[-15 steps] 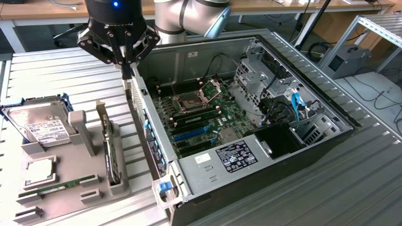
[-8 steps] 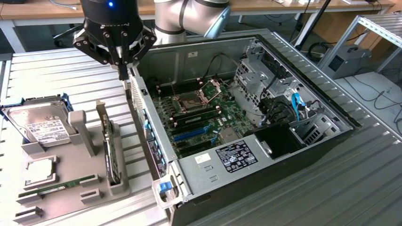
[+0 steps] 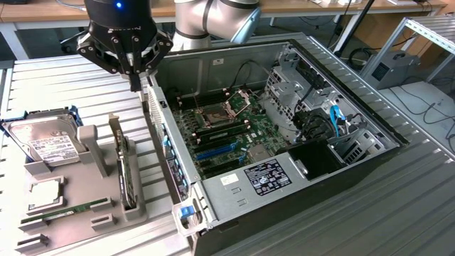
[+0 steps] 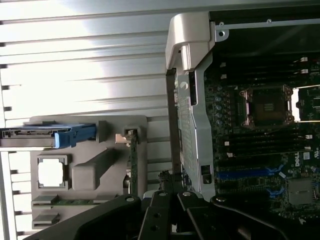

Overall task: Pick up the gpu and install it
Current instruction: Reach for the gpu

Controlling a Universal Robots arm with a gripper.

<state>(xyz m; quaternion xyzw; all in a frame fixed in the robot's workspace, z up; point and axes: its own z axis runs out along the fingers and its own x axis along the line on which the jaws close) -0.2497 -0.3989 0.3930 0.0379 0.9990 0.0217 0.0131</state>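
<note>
Jaws pressed together on nothing: the gripper (image 3: 135,82) hangs over the rear edge of the computer case (image 3: 213,205). The gpu (image 3: 125,170) stands on edge in the grey holder (image 3: 74,218), well apart from it. Not picked up, not installed, so the whole task remains

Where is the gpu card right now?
The gpu stands on its edge in the grey holder at the exterior view's left, between the hard drive and the open computer case.
</note>
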